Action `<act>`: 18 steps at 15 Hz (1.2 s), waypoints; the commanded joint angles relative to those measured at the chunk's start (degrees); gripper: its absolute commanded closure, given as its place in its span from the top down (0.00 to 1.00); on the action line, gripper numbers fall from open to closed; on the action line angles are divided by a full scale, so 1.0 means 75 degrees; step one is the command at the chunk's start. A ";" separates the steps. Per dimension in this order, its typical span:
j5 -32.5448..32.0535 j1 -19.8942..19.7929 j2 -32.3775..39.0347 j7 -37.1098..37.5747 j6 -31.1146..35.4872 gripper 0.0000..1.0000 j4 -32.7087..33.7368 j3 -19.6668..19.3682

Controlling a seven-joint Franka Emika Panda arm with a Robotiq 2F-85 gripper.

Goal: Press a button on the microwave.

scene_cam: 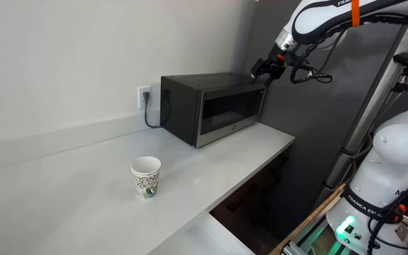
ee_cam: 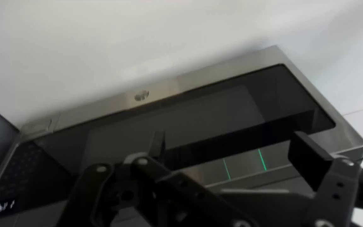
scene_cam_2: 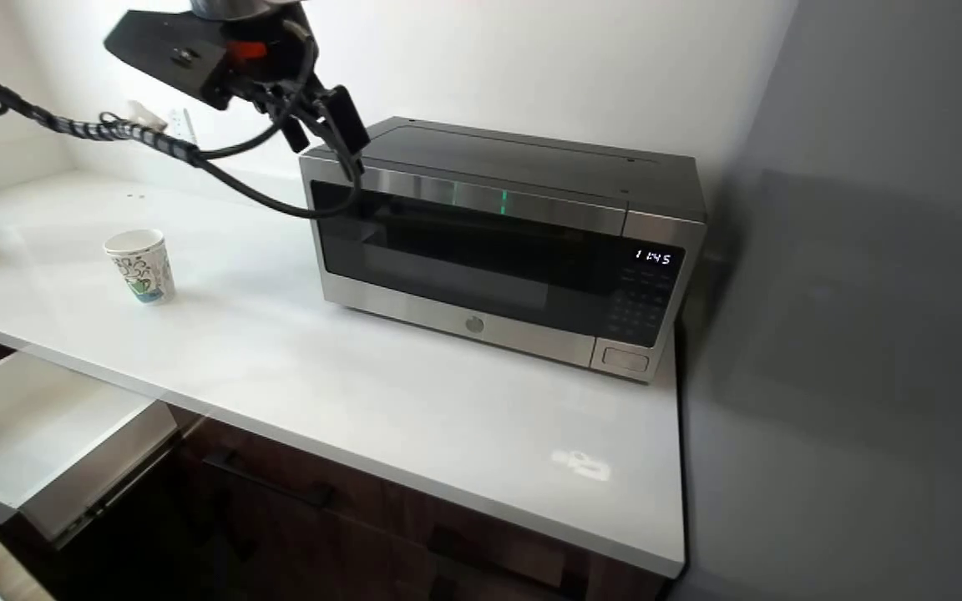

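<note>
- We have the boxy dark grey-black microwave [scene_cam_2: 489,259] on the glossy white countertop [scene_cam_2: 381,367], near the pale wall [scene_cam: 101,53]
- Its black glass keypad [scene_cam_2: 640,302] lies off our aim, so a slanted approach could hit the wrong key
- Our black two-fingered gripper [ee_cam: 227,148] is spread wide and empty; both fingers [ee_cam: 309,159] might touch
- We reach the microwave from above, angled down

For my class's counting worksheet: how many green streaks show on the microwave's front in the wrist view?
2, both crossing the metal strip of the microwave: left streak nearer picture centre, right streak nearer right edge. The gripper may hide more.
</note>
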 commanded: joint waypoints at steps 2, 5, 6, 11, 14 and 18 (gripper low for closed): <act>-0.0795 -0.0214 0.0801 -0.1896 0.2273 1.00 -0.0261 -0.0812; -0.1037 0.0024 0.1430 -0.3503 0.3504 1.00 -0.0356 -0.1689; -0.1042 0.0165 0.1646 -0.4144 0.3790 1.00 -0.0345 -0.2065; -0.0092 0.1830 0.2298 -0.6922 0.4914 1.00 -0.0299 -0.4340; -0.0066 0.2503 0.2577 -0.7860 0.5225 1.00 -0.0187 -0.5463; 0.0006 0.3419 0.3071 -0.8490 0.6059 1.00 0.0064 -0.6787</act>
